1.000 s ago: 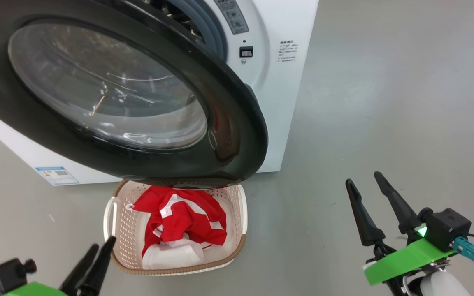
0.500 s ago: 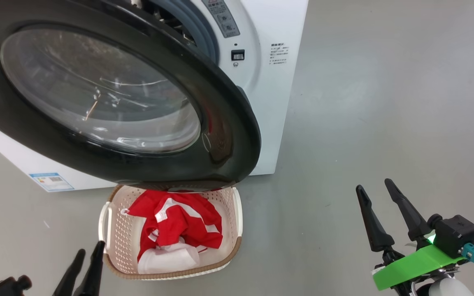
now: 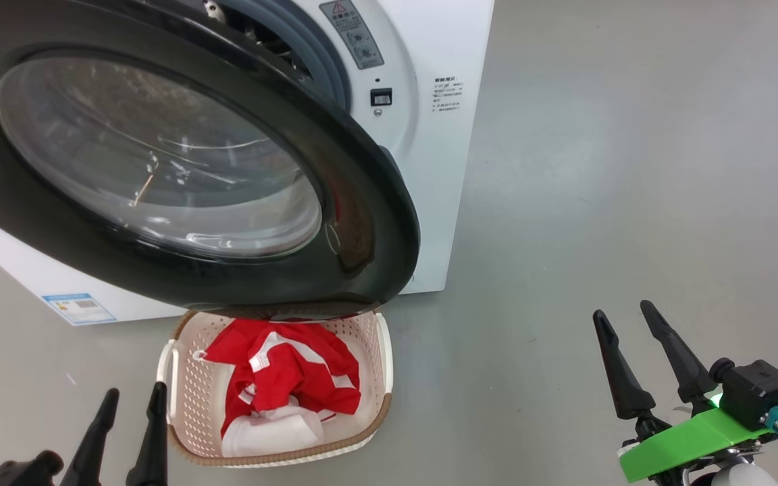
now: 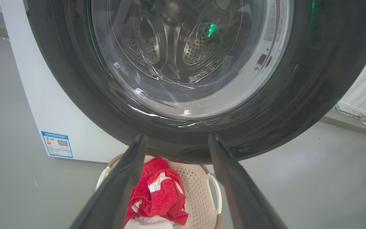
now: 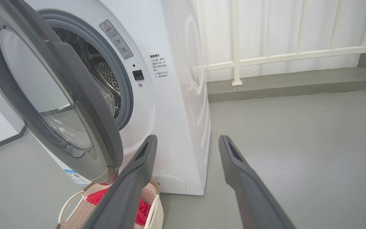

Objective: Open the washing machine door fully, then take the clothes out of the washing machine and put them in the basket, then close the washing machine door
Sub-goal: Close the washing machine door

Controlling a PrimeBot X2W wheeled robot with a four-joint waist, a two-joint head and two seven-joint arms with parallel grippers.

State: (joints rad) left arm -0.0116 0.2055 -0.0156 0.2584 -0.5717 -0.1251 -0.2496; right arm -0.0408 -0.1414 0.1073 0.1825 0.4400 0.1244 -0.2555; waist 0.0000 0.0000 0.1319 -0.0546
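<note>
- So, from the head we see the clothes [image 3: 288, 368] in the basket [image 3: 196, 398] beneath the open door [image 3: 362, 202]; left claw [image 3: 134, 393] and right claw [image 3: 623, 312] spread, empty.
- Left wrist: through the door the drum [image 4: 186, 47] looks bare.
- Right wrist: we judge only closing remains.

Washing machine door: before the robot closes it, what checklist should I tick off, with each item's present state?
1. Clothes in the basket: ok. The red-and-white clothes lie inside the basket.
2. Drum emptied: ok as far as visible. No fabric shows in the part of the drum that can be seen.
3. Left gripper free: ok. It is open and holds nothing.
4. Right gripper free: ok. It is open and holds nothing.
5. Washing machine door ready to push: ok. It stands swung out, touched by neither gripper.
6. Door's swing clears the basket: cannot tell. The door's lower rim hangs over the basket's far end.
</note>
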